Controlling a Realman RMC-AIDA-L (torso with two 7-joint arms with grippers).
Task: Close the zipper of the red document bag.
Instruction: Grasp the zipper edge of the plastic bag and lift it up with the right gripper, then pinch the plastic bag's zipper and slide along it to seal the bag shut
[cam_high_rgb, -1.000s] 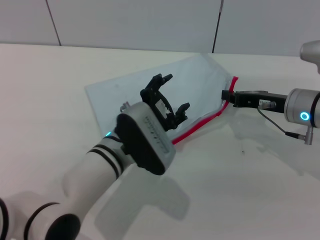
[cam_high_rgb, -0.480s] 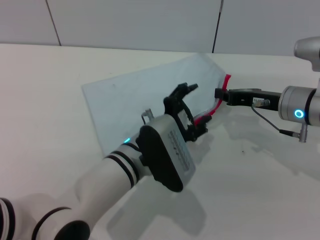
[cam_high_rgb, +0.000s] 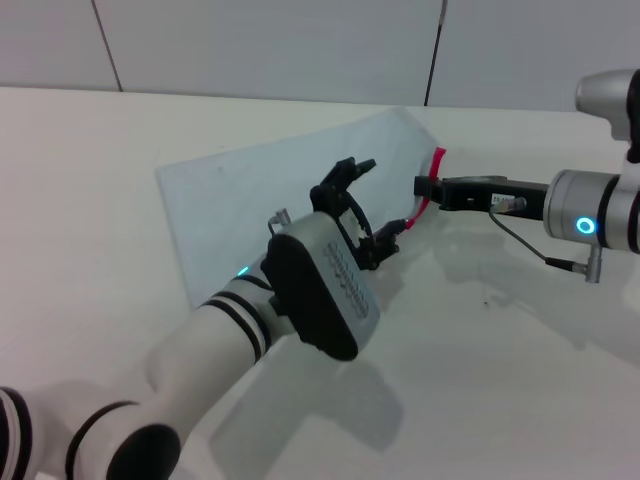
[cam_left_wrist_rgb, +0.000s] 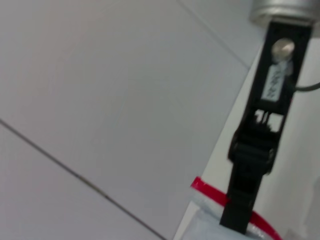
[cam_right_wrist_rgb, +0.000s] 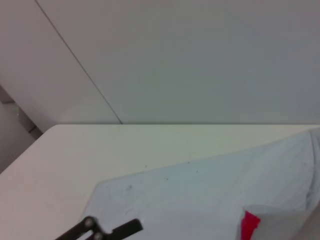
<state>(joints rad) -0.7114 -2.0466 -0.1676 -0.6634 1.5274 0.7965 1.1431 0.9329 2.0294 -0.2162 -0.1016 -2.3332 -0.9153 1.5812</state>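
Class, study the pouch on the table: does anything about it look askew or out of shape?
Yes. The red document bag lies skewed, and its zipper edge is lifted and bowed where the right gripper clamps it. The left gripper is open beside it.

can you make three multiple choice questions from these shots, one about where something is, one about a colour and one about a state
1. Where is the right claw?
A. at the bag's far red end
B. parked off the table
C. on the bag's plain corner

2. What colour is the zipper strip?
A. blue
B. red
C. black

3. How are the left claw's fingers?
A. shut flat on the table
B. hidden from the head view
C. spread open over the bag

Answers:
1 A: the right claw meets the zipper at the end of the red document bag.
2 B: the strip shows bright red.
3 C: the left claw has its fingers apart above the bag's red edge.
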